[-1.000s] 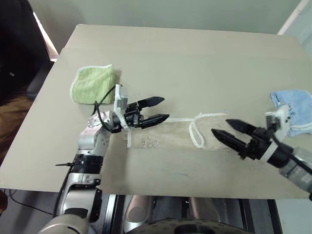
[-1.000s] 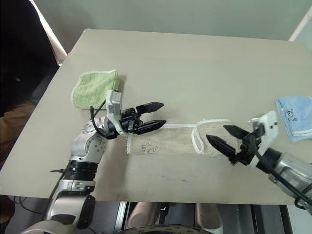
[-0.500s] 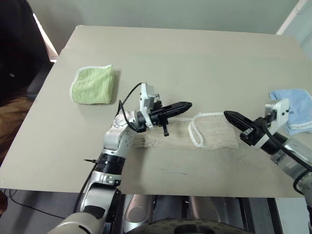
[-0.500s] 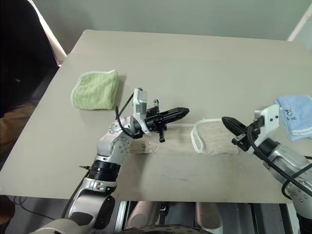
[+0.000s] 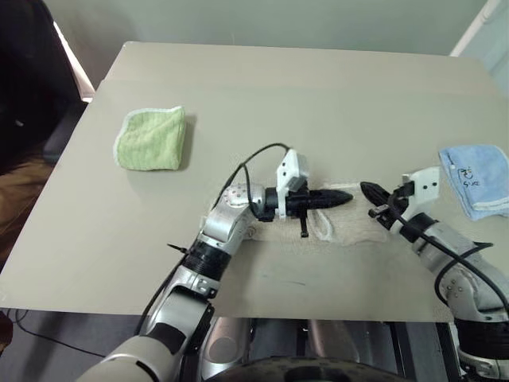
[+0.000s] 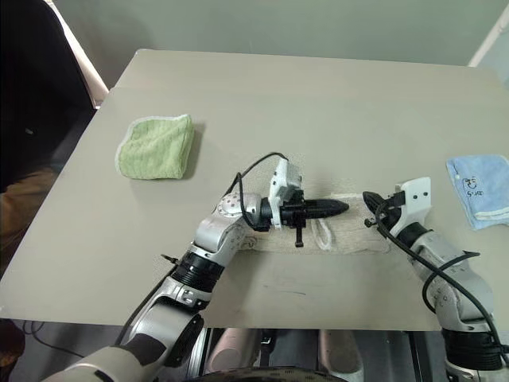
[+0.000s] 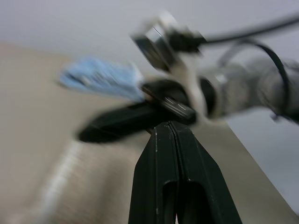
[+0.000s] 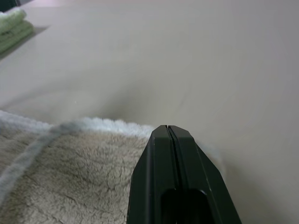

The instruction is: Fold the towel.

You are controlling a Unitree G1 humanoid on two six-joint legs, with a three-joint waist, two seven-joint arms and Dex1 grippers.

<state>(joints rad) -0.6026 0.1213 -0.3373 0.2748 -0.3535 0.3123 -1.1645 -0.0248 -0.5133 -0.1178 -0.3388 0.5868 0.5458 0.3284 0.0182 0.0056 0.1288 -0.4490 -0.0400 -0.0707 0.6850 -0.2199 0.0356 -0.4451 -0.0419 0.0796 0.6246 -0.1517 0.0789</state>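
While the long beige terry towel with white corded edging (image 6: pixel 342 231) lies stretched along the near part of the plain tan table (image 6: pixel 318 111), both black-fingered arms are right over it. Look at the left pincer (image 6: pixel 338 208): fingers pressed flat together, pointing level across the towel's middle towards the other arm, nothing caught between them. And the right pincer (image 6: pixel 371 199) is the same, fingers sealed tight, tip just above the towel's right end, with bare cloth and the white edge (image 8: pixel 112 125) beneath it in the right wrist view. The two tips sit near each other, a gap between. Off to the far left rests a folded light green cloth (image 6: pixel 156 147), and at the right edge a light blue cloth (image 6: pixel 481 187), both well apart from the towel.
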